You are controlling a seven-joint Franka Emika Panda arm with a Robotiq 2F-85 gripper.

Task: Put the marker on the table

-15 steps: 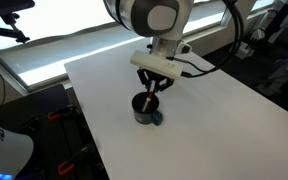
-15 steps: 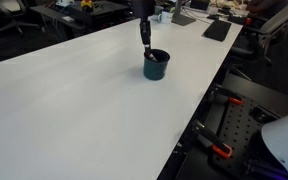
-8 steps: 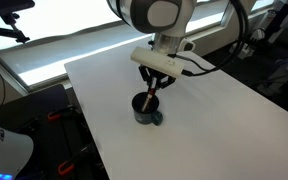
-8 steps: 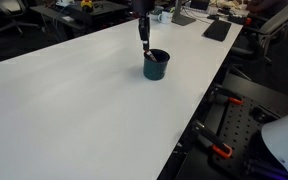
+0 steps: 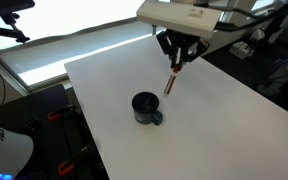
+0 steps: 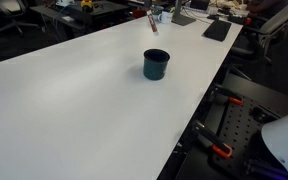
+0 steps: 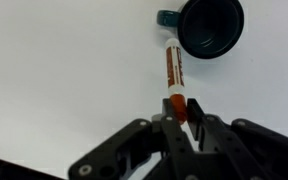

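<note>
My gripper point(image 5: 180, 62) is shut on the marker point(image 5: 172, 82), which hangs from the jaws well above the white table point(image 5: 214, 120). In the wrist view the jaws point(image 7: 182, 112) clamp the marker's orange-red end point(image 7: 175, 103), and its brown and white body point(image 7: 171, 68) points away toward the mug. The dark round mug point(image 5: 145, 108) stands on the table below and to the left of the marker. It also shows in the other exterior view point(image 6: 156, 64) and in the wrist view point(image 7: 210, 25), empty, handle to the left. In that exterior view most of the marker's body point(image 6: 150, 15) shows near the top edge.
The table's near edge point(image 6: 199, 110) drops off toward black equipment with red clamps point(image 6: 224, 150). Keyboards and desk clutter point(image 6: 216, 28) lie beyond the far end. A bright window ledge point(image 5: 44, 55) runs behind the table.
The gripper has lifted the marker up out of the mug and moved it up and away from the mug. The mug has stayed in place.
</note>
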